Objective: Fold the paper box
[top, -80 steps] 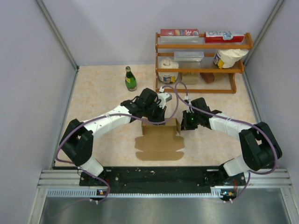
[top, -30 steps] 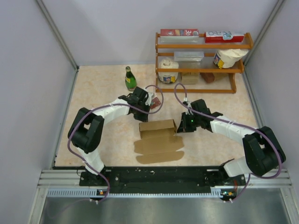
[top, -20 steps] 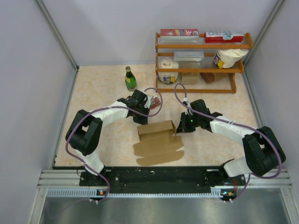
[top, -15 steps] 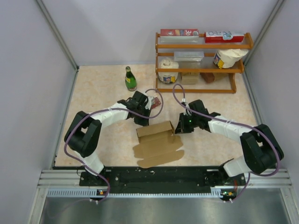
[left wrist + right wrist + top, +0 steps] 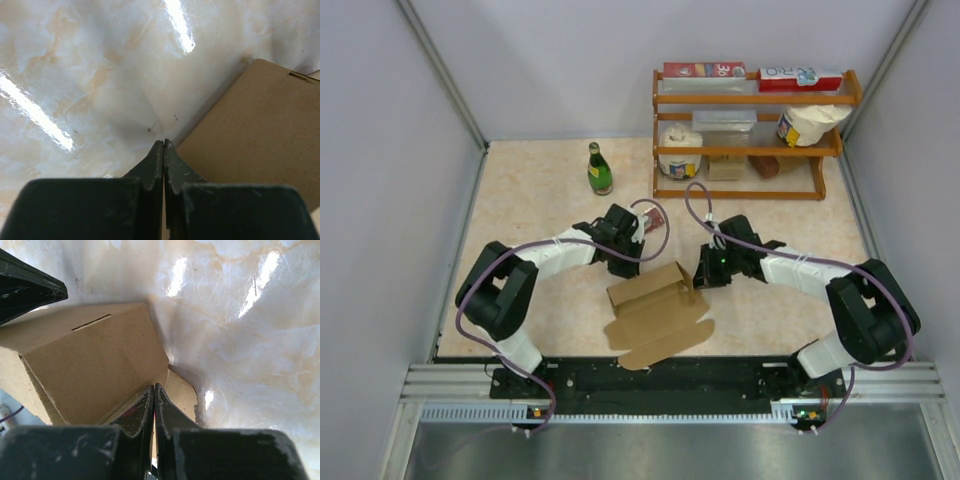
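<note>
The paper box (image 5: 655, 300) lies half-folded on the counter (image 5: 530, 200). Left jaws, clenched empty, sit beside its 11 o'clock corner. The right jaws, clenched, meet its 2 o'clock end.

The paper box (image 5: 655, 300) lay on the table (image 5: 530, 220) between the two pincers. The left gripper (image 5: 620, 262) sat just beside its far left corner, with the box to the right of the gripper's tips (image 5: 163, 145). The right gripper (image 5: 700, 275) sat at the box's right end. A bottle (image 5: 599, 168) stood well behind the left gripper, and a rack (image 5: 750, 150) stood well behind the right gripper.
</note>
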### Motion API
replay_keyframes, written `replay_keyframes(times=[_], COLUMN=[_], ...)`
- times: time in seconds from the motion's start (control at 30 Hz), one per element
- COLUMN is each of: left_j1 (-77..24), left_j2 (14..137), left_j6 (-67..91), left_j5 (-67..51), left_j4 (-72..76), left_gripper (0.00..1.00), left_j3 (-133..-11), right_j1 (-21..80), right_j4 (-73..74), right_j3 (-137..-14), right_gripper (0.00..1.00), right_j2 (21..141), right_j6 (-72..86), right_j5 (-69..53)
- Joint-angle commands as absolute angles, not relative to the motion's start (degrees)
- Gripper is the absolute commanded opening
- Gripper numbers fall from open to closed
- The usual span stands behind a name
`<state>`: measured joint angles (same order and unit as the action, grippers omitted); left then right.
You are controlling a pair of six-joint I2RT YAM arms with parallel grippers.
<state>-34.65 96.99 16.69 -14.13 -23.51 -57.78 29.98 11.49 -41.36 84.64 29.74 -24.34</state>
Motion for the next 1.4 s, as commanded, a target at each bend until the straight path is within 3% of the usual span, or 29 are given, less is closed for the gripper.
replay_keyframes(times=[0.0,0.53,0.77,0.93,1.37], left_j1=[-34.8,-30.1,-30.5,-34.9,-35.9], left_j2=[94.0,85.5,75.0,70.8,72.8], left_j6=[17.4,15.3,10.6,9.6,10.5], left_j5=[-13.4,-2.9,-14.7,-15.9,-17.2], left_j4=[-21.5,-25.1,-18.9,-19.3,-18.5], left_gripper=[0.0,0.04,0.06,0.04,0.0], left_j3=[-57.4,-65.0,-57.5,-53.5,-49.0], right_j1=[30.7,30.7,30.8,30.7,30.7], right_j4=[9.1,11.8,13.1,14.1,15.5], right_j3=[-44.4,-44.8,-45.1,-45.8,-47.3], right_gripper=[0.0,0.0,0.0,0.0,0.0], right_j2=[85.3,84.4,84.4,84.3,81.2], right_j6=[30.5,28.7,27.7,26.9,23.0], right_j5=[-24.6,-21.3,-20.1,-19.9,-20.7])
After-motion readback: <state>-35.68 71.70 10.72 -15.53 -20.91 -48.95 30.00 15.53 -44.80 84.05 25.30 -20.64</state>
